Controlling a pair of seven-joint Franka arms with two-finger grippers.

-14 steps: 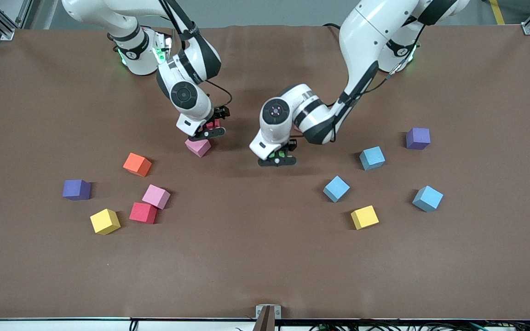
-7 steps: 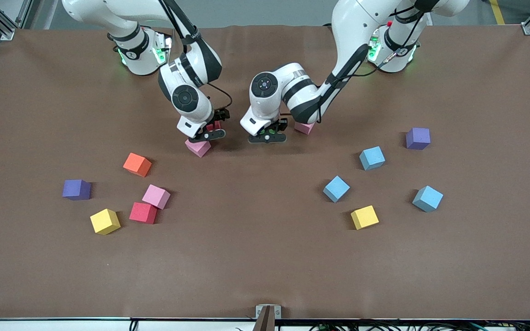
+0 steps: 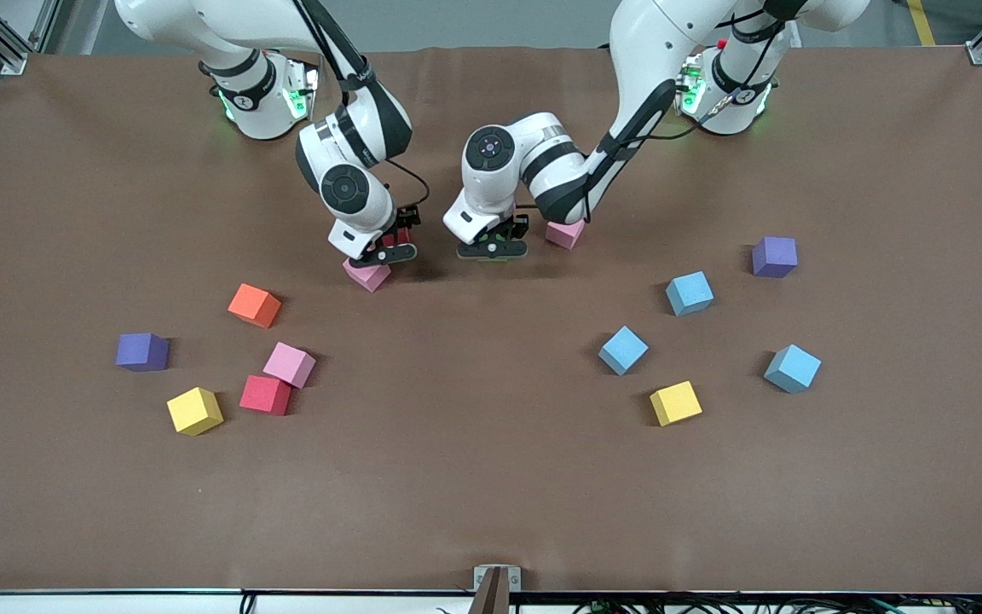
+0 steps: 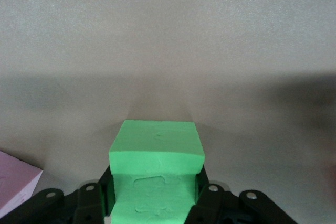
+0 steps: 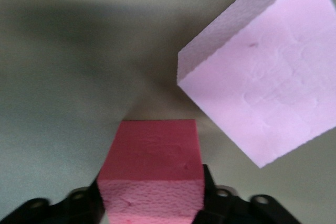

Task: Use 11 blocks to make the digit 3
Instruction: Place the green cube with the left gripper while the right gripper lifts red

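Observation:
My right gripper [image 3: 387, 246] is closing on a red block [image 5: 152, 166], low at the table, right beside a pink block [image 3: 366, 275] [image 5: 262, 82] that lies at an angle to it. Beside it, my left gripper [image 3: 492, 251] is shut on a green block [image 4: 156, 161] just above the brown table. A second pink block [image 3: 564, 233] sits close by the left arm's wrist; a corner of a pink block [image 4: 13, 190] shows in the left wrist view. No rows of the digit 3 show.
Toward the right arm's end lie an orange cube [image 3: 254, 304], a purple cube [image 3: 142, 351], and pink [image 3: 290, 364], red [image 3: 266, 395] and yellow [image 3: 195, 410] blocks. Toward the left arm's end lie three light blue blocks [image 3: 690, 292] [image 3: 624, 350] [image 3: 793, 367], a yellow block [image 3: 676, 402] and a purple cube [image 3: 774, 257].
The left gripper carried the green block away from the front camera and toward the right gripper, uncovering a pink block. The right gripper's fingers began closing on the red block.

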